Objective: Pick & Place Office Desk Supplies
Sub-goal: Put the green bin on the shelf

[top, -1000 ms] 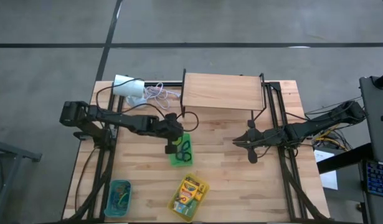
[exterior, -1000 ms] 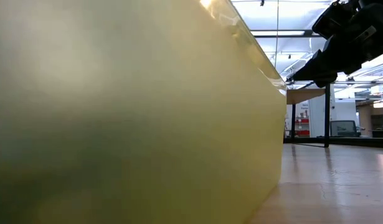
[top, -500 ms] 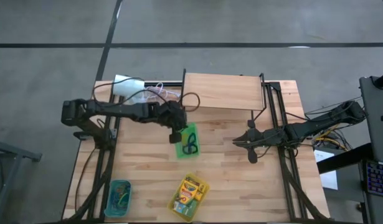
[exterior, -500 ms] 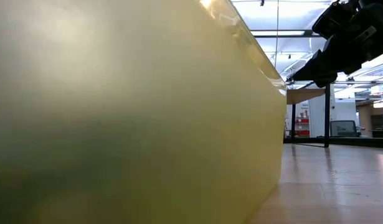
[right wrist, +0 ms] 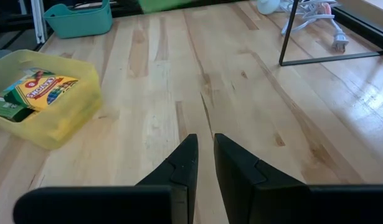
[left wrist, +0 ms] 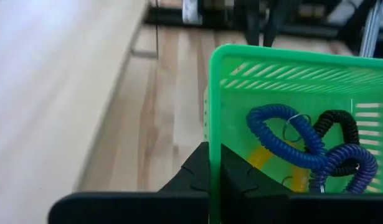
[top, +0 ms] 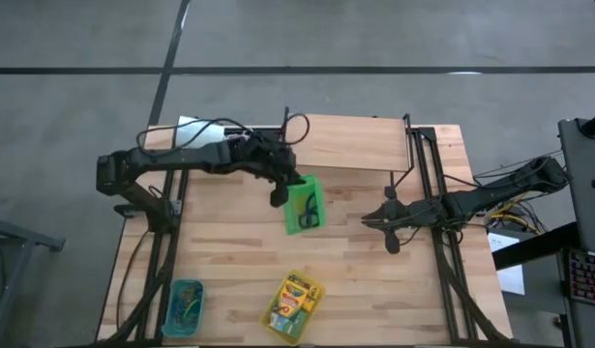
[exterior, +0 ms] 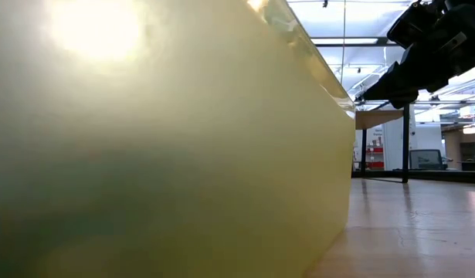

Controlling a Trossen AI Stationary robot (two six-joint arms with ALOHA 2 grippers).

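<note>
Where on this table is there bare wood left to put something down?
Bare wood lies between the yellow bin and the right gripper, and between the teal bin and the left gripper holding the green basket. The back is crowded: wooden shelf, white cylinder and cord.

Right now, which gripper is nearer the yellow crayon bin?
The right. The right gripper hangs empty over bare wood beside the yellow crayon bin; the left gripper is farther back, clamped on the green basket.
</note>
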